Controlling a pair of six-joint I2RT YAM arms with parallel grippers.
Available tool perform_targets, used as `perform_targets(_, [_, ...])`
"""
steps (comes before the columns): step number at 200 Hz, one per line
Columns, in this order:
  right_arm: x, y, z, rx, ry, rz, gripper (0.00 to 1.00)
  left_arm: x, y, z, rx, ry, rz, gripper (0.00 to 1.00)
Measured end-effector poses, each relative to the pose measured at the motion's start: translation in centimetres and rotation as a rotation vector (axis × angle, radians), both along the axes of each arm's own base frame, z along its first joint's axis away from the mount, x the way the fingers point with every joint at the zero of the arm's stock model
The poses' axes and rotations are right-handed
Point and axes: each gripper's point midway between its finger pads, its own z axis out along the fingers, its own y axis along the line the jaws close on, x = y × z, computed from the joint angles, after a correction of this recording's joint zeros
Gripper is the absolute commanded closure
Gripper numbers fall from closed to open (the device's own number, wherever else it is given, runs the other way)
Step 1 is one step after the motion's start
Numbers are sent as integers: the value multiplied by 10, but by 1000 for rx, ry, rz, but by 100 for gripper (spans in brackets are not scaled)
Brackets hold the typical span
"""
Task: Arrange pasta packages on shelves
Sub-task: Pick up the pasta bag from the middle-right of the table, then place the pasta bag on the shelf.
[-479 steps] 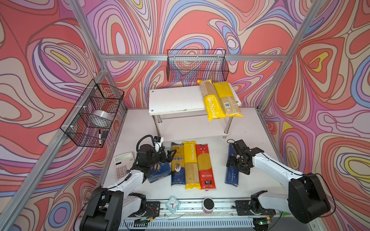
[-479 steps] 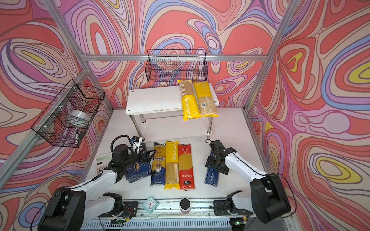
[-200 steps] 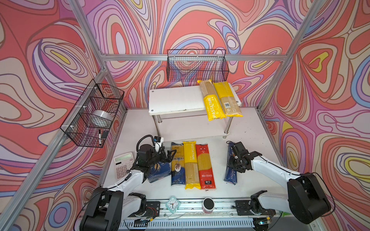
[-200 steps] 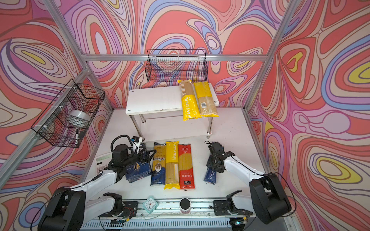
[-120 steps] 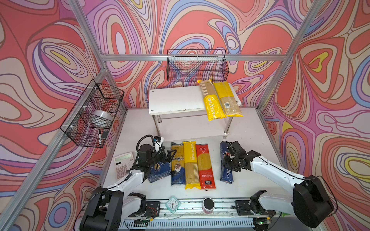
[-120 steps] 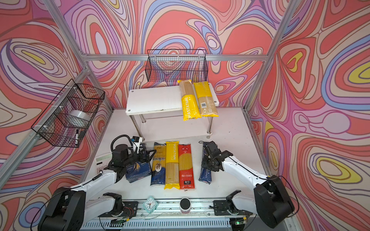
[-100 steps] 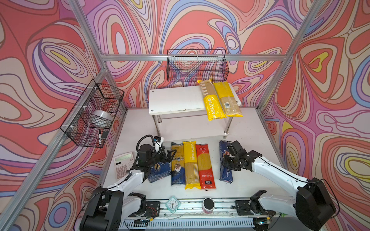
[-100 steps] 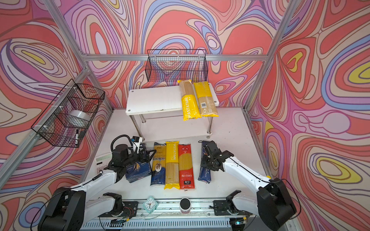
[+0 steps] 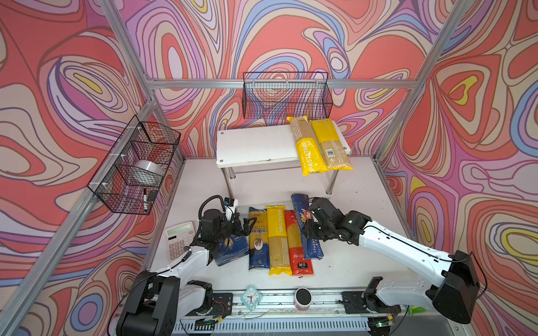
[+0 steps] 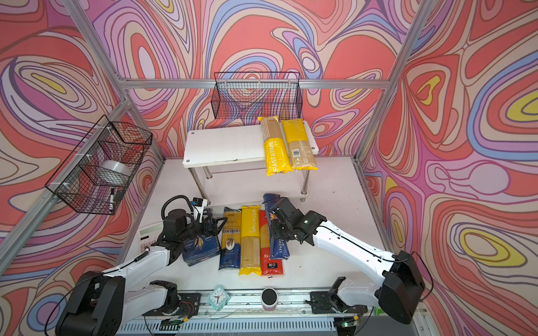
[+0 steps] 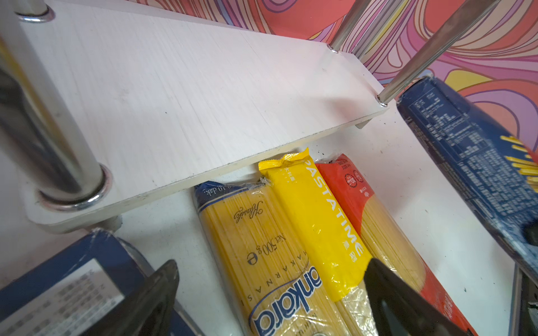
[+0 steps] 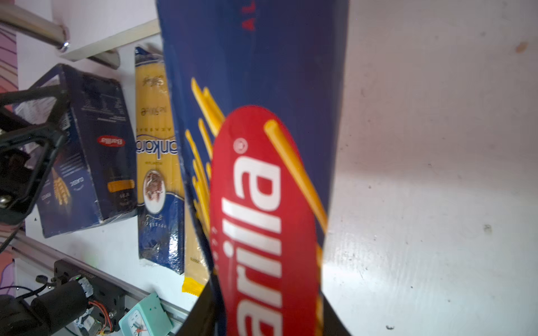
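My right gripper [image 9: 312,224] is shut on a narrow blue Barilla box [image 9: 313,249], holding it across its width just right of the floor row; the box [image 12: 262,174] fills the right wrist view. The row holds a dark-blue bag [image 9: 257,238], a yellow PASTATIME bag [image 9: 278,241] and a red bag [image 9: 297,257]. A wider Barilla box [image 9: 233,250] lies at its left end. My left gripper [image 9: 243,225] is open and empty, between the wide box and the dark-blue bag [image 11: 262,247]. On the shelves' top board [image 9: 256,145] lie a PASTATIME bag [image 9: 308,151] and a barcode bag [image 9: 332,145].
The lower shelf board [image 11: 189,101] ends just behind the row's far ends. A calculator [image 9: 180,240] lies left of my left arm. Black wire baskets hang on the back wall [image 9: 286,96] and the left wall [image 9: 134,165]. A small clock [image 9: 251,296] and a cylinder [image 9: 302,296] stand at the front rail.
My right gripper has closed on the narrow Barilla box and carried it left, from the open floor to the red bag's side. The left arm has not moved.
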Motion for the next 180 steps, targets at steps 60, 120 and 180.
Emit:
perform_targets(60, [-7, 46, 22, -31, -60, 146, 73, 1, 1, -1, 4, 1, 7, 0])
perform_targets(120, [-3, 61, 62, -13, -155, 232, 73, 2, 3, -1, 10, -1, 19, 0])
perform_targets(180, [3, 71, 108, 3, -248, 302, 73, 3, 6, 0, 20, -6, 41, 0])
